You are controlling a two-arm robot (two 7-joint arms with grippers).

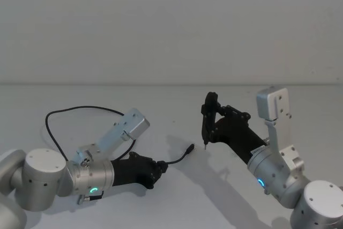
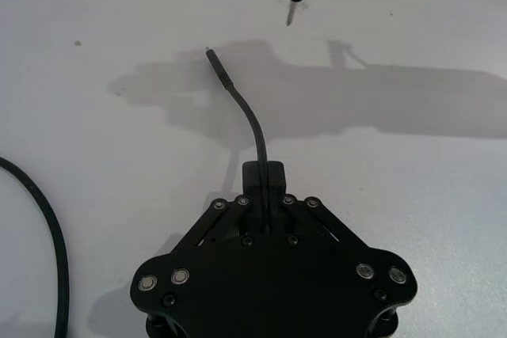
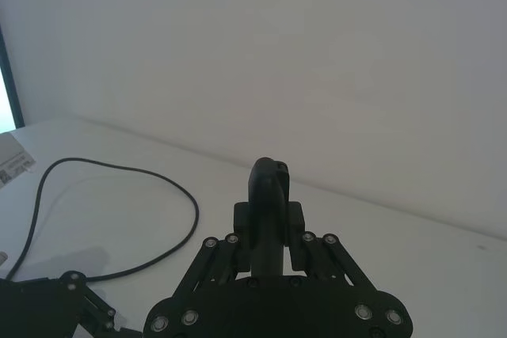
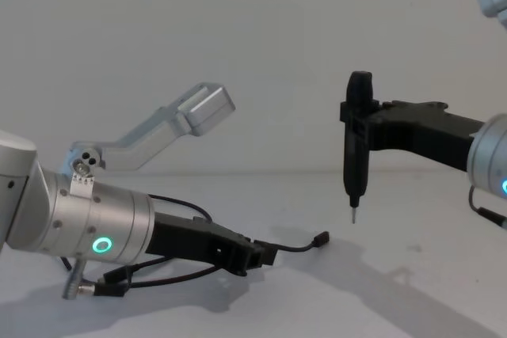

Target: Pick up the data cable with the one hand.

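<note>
1. Grip: your left gripper (image 1: 159,168) is pinched narrow on the data cable (image 1: 80,107), close to one of its ends. It sits low over the white table (image 1: 161,100), left of centre.
2. In your left wrist view the cable (image 2: 252,124) comes out from between the closed fingers (image 2: 273,173). It then bends away in a short free length to a small plug (image 2: 212,57).
3. The chest view puts that plug (image 4: 321,239) just past the left gripper (image 4: 260,256), on the side toward the right arm. You cannot tell whether the plug touches the table.
4. Behind the gripper, the rest of the cable runs back beside the left arm. It lies on the table in one wide, loose loop at the far left.
5. Your right gripper (image 4: 363,128) is closed on a pen-like tool (image 4: 354,172). The tool is held upright with its metal point down, above the table, near the plug but apart from it.
6. Count: one data cable, two grippers, one pen-like tool, and one short lead with a silver barrel plug (image 4: 75,285) under the left wrist.
</note>
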